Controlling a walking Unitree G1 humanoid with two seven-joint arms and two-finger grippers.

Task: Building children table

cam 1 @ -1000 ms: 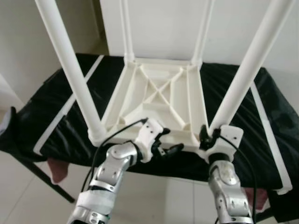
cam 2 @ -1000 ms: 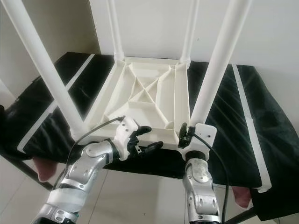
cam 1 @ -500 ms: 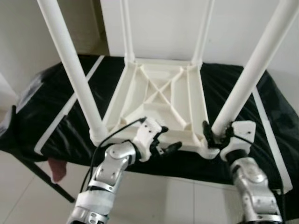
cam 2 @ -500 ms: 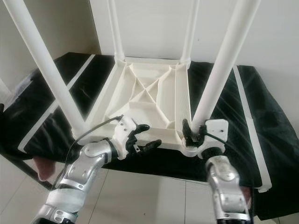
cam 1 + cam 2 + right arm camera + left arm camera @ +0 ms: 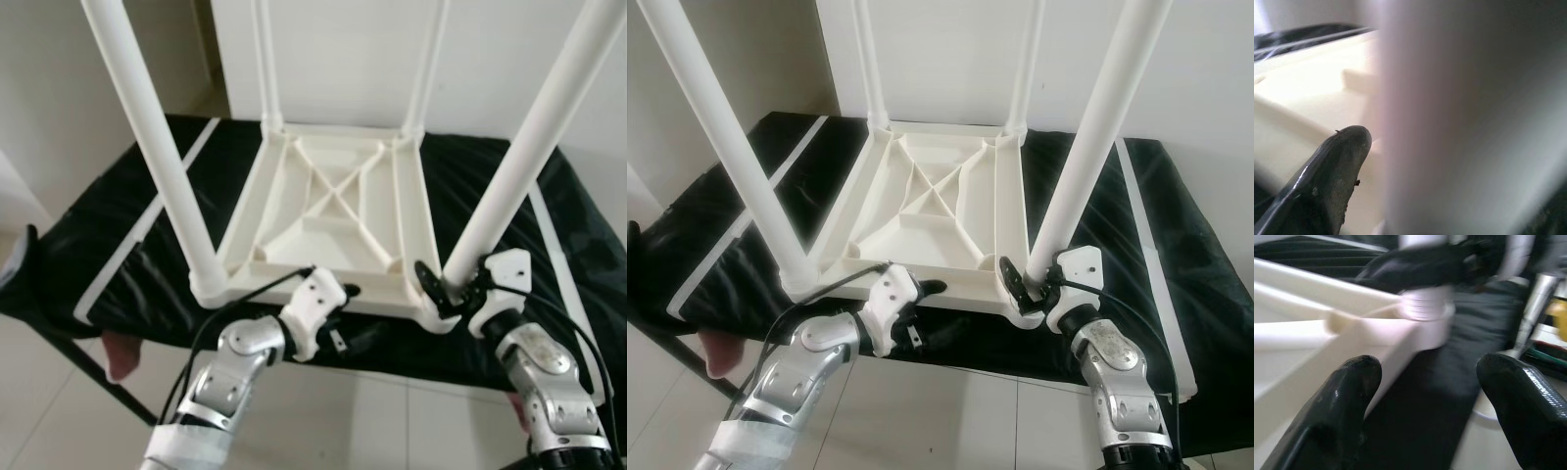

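Right wrist view: right gripper (image 5: pixel 453 291) open around near-right leg (image 5: pixel 524 147) base, axis rising steeply from upturned table top (image 5: pixel 328 211); left gripper (image 5: pixel 345 315) unclenched beside front rim.

A black cloth (image 5: pixel 127 245) with white stripes (image 5: pixel 137 235) covers the worktop, draping over its near edge above the pale tiled floor (image 5: pixel 59 411).

Upturned white table (image 5: pixel 333 211) on black-draped bench (image 5: pixel 127 245).
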